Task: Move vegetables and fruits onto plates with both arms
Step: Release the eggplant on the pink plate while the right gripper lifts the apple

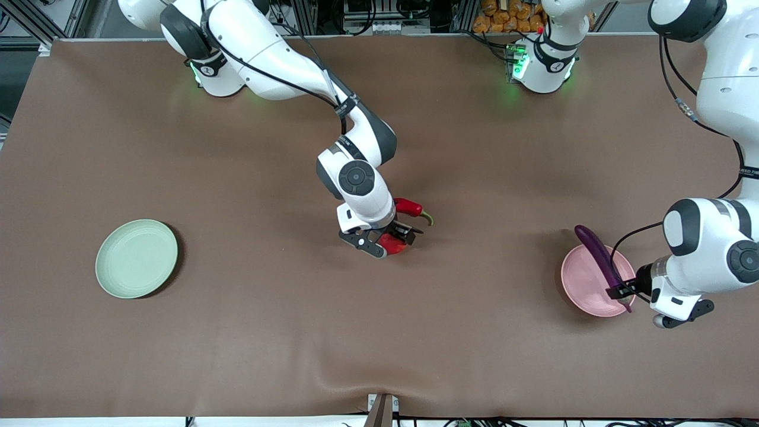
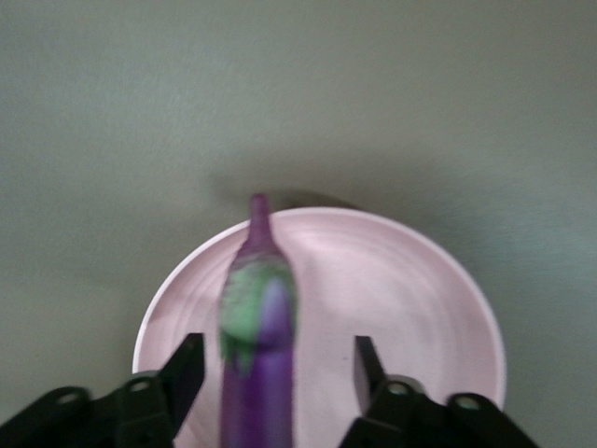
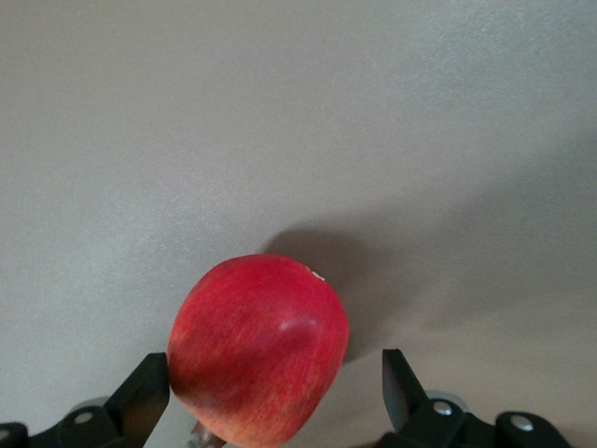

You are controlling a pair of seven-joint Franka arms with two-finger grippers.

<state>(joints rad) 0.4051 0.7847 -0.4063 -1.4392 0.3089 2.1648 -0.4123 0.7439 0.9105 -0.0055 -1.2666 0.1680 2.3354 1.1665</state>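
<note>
The purple eggplant (image 1: 598,254) lies slanted across the pale pink plate (image 1: 584,284), one end poking over the rim. My left gripper (image 1: 620,292) is open around its other end; in the left wrist view the eggplant (image 2: 261,336) sits between the spread fingers of that gripper (image 2: 277,359), untouched, over the plate (image 2: 401,289). My right gripper (image 1: 392,239) is open around the red apple (image 1: 391,244) on the table. In the right wrist view the apple (image 3: 256,345) touches one finger (image 3: 149,387) of that gripper (image 3: 275,373). The red chili (image 1: 409,207) lies beside it. The peach is out of view.
The pale green plate (image 1: 136,258) sits empty toward the right arm's end of the table. The brown table cover (image 1: 379,332) is smooth near the front edge. The right arm's wrist hangs over part of the chili.
</note>
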